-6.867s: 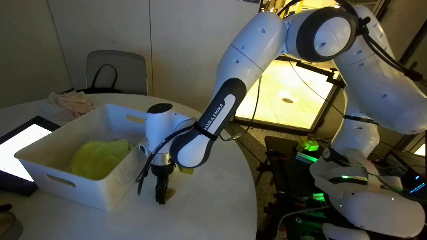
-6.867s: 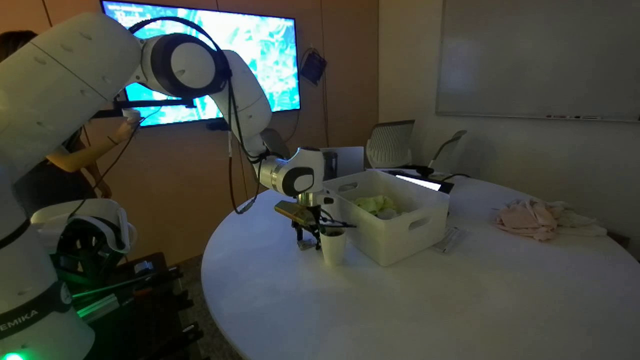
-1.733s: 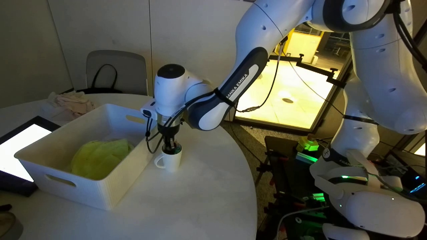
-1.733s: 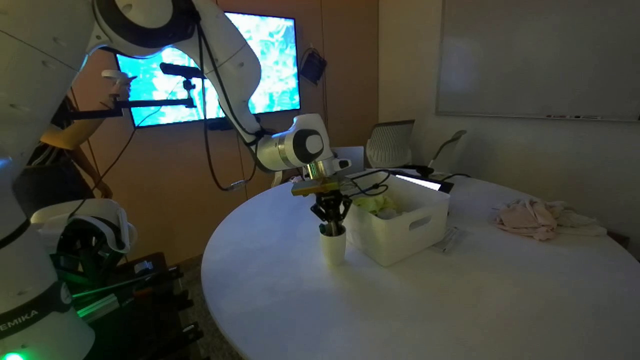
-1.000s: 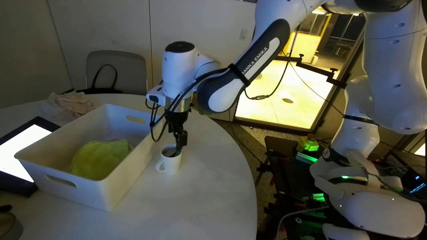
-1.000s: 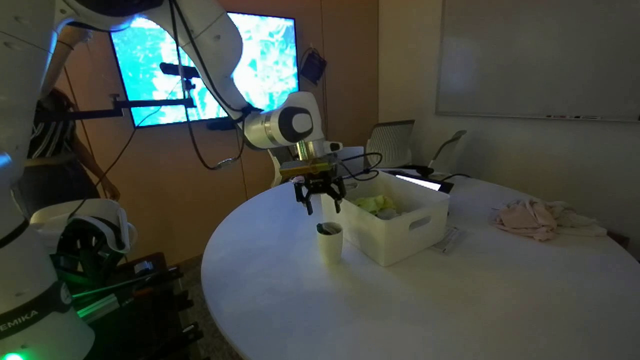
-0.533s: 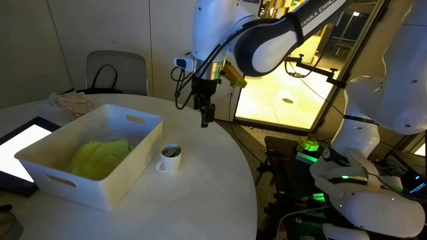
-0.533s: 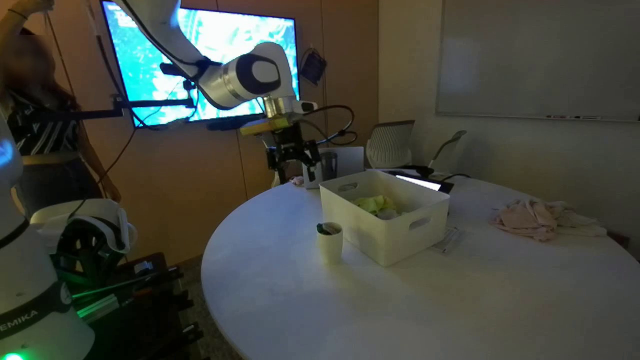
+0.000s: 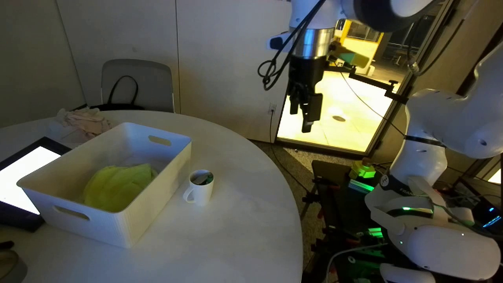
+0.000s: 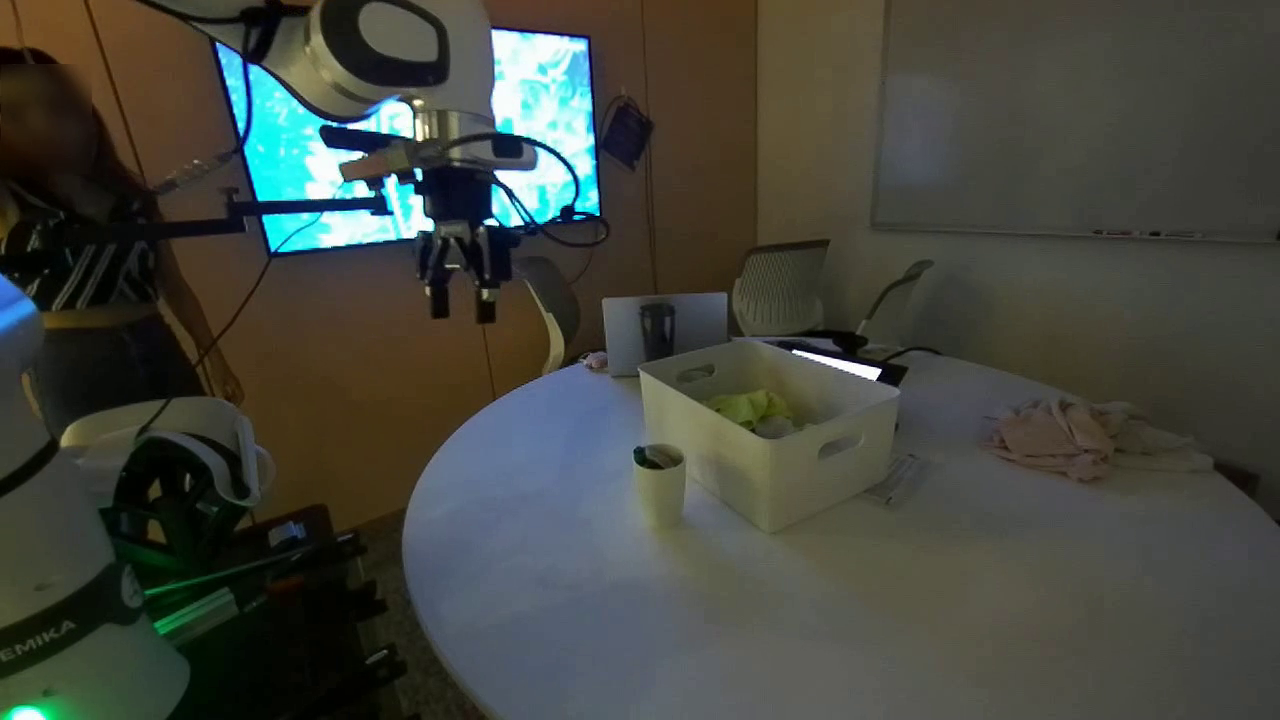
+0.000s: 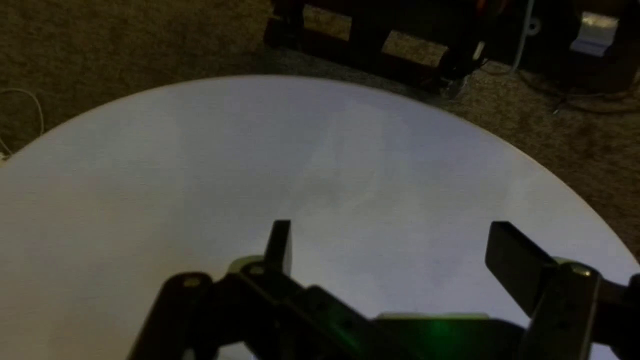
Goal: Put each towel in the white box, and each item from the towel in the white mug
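My gripper (image 9: 301, 120) hangs high, well away from the mug, in both exterior views. Bare tabletop shows between its parted fingers in the wrist view, and nothing is held (image 11: 390, 225). The white mug (image 9: 202, 193) stands upright beside the white box (image 9: 118, 228), its handle towards the box's near side. Small dark and green items (image 9: 202, 179) are inside the mug, just below its rim. Inside the box lies a rumpled yellow-green heap of towels (image 9: 118, 186); whether it is one cloth or two, I cannot tell.
A lit tablet (image 9: 29, 177) lies behind the box. Pinkish cloths (image 10: 1060, 440) are heaped on the white table (image 10: 850, 620). A dark tumbler (image 10: 657, 330) stands before a laptop (image 10: 700, 320) at the back. A person (image 10: 90, 250) stands beyond the arm.
The gripper was over the mug with its tips in the opening. It has opened, let go of a dark item there, then risen and drawn back towards the robot's base.
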Tool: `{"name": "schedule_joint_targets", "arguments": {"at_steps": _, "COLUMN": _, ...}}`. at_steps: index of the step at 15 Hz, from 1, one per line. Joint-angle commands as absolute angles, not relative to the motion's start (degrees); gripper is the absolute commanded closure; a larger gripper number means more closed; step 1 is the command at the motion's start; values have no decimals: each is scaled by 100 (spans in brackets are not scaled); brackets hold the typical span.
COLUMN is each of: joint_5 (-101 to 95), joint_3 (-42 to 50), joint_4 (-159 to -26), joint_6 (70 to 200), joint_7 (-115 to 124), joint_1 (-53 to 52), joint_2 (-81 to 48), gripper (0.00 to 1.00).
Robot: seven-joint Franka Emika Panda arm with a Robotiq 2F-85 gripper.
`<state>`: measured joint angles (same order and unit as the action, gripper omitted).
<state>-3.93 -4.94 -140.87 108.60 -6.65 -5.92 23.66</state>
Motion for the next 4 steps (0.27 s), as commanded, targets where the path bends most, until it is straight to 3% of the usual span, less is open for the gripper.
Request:
{"name": "schedule_joint_targets", "arguments": {"at_steps": 1, "joint_5": -165, "joint_3": -312, "joint_4": -14735, "joint_6": 10398, "joint_7": -615, "joint_1": -593, "joint_2": 3702, "gripper": 0}}
{"name": "schedule_joint_targets", "arguments": {"at_steps": 2, "joint_5": -318, "joint_3": -400, "joint_4": -14350, "joint_6": 10520, "joint_7": -635, "joint_1": -612, "joint_2": 2997, "gripper": 0}}
{"name": "schedule_joint_targets", "arguments": {"at_steps": 4, "joint_5": -303, "joint_3": -328, "joint_4": -14585, "joint_6": 10404, "joint_7": -638, "joint_1": -603, "joint_2": 3475, "gripper": 0}}
